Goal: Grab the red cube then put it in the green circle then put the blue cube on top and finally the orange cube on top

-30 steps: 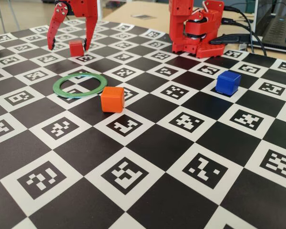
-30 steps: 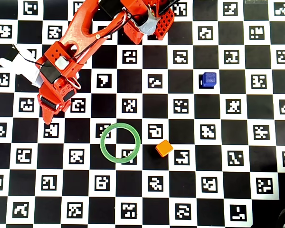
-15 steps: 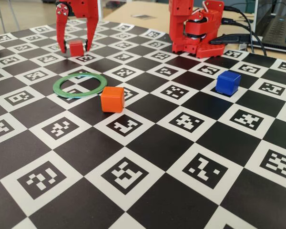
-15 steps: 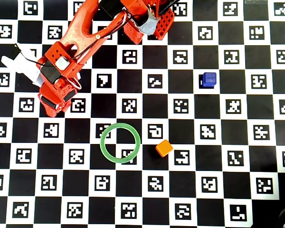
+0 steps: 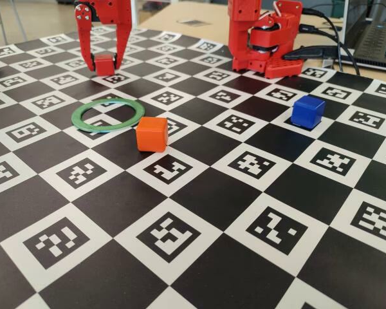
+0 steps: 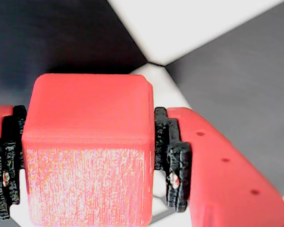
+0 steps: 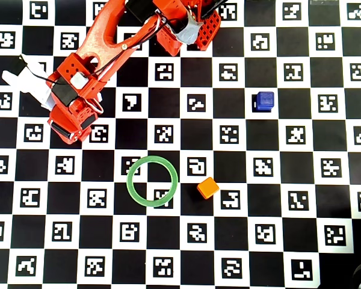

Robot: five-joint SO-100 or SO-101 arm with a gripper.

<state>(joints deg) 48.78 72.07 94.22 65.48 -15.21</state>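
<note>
My gripper (image 5: 103, 67) is shut on the red cube (image 5: 104, 62) at the far left of the board, low over the surface. In the wrist view the red cube (image 6: 87, 142) sits squeezed between the black pads (image 6: 177, 170) of the gripper (image 6: 90, 182). The green circle (image 5: 108, 128) lies flat and empty nearer the camera, also seen in the overhead view (image 7: 129, 181). The orange cube (image 5: 152, 134) stands just right of the ring. The blue cube (image 5: 307, 111) stands far right. In the overhead view the arm hides the red cube.
The arm's red base (image 5: 264, 38) stands at the back of the checkered marker board (image 5: 199, 257). A laptop (image 5: 376, 38) and black cables (image 5: 331, 38) lie behind the board at the right.
</note>
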